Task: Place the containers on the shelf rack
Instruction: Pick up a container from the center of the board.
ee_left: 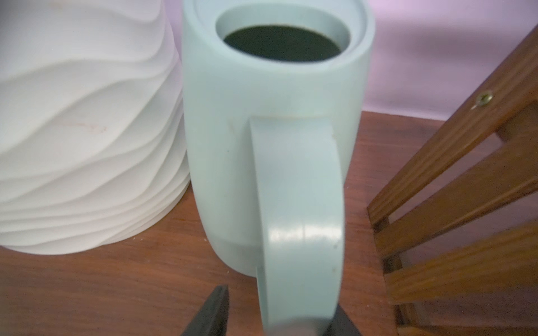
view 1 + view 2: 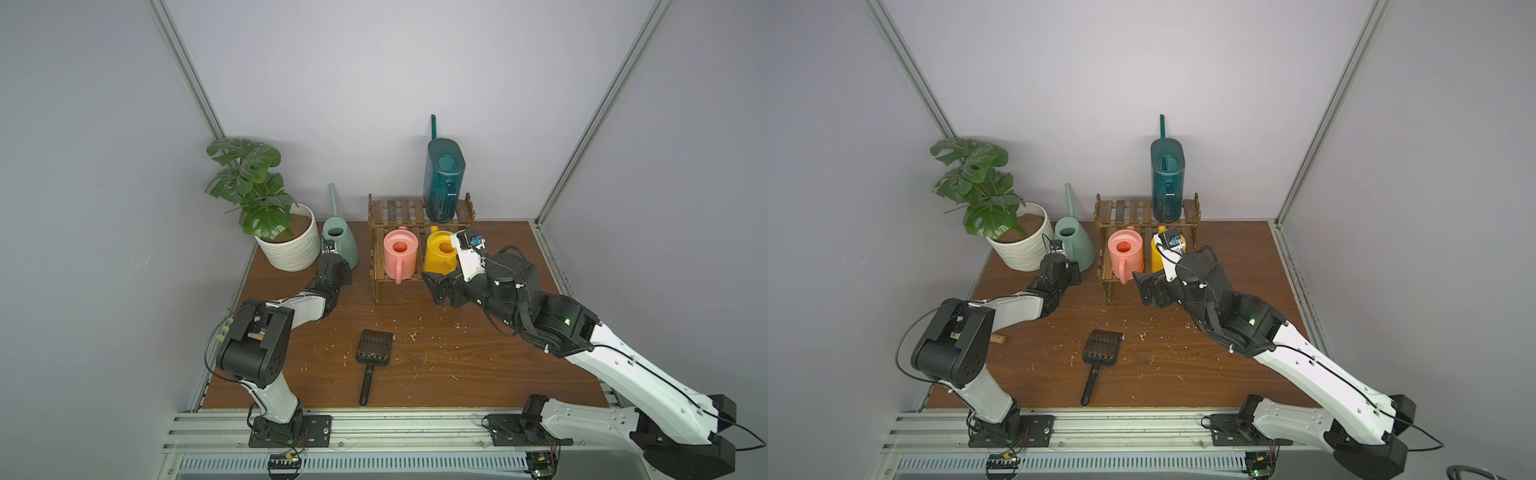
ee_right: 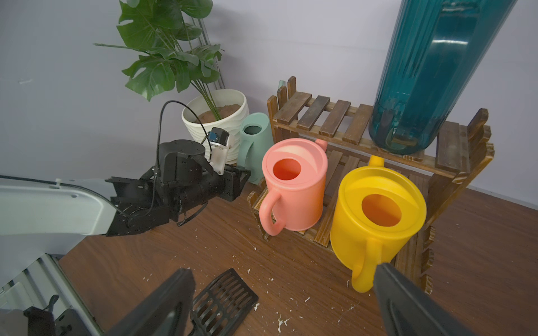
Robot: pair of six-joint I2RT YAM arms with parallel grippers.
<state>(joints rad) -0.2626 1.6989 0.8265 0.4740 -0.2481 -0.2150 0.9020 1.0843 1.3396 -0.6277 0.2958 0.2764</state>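
Mint-green can point(image 1: 262, 145), a smooth matte plastic cone with a round fill hole and a flat strap handle, stands upright on the wood-grain table point(image 2: 498, 353). It sits at the far left, between the white wavy-ribbed pot point(image 2: 291, 249) and the shelf rack point(image 2: 399, 212), and its thin spout slants up toward the back wall. The left gripper point(image 1: 281, 302) straddles that handle with its black fingers apart. A strip of table shows between one finger and the strap, while the other sits close against it.

The rack is made of dark brown wooden slats in two steps. The tall translucent dark-teal can point(image 2: 442, 183) stands on the right of the upper tier. The squat pink can point(image 2: 400, 253) and yellow can point(image 2: 440, 253), both mug-shaped, stand side by side on the lower tier. The right gripper point(image 3: 282, 270) hangs near the yellow can's handle, fingers spread wide and holding nothing. A black slotted scoop point(image 2: 374, 349) lies on the near table among white flecks.
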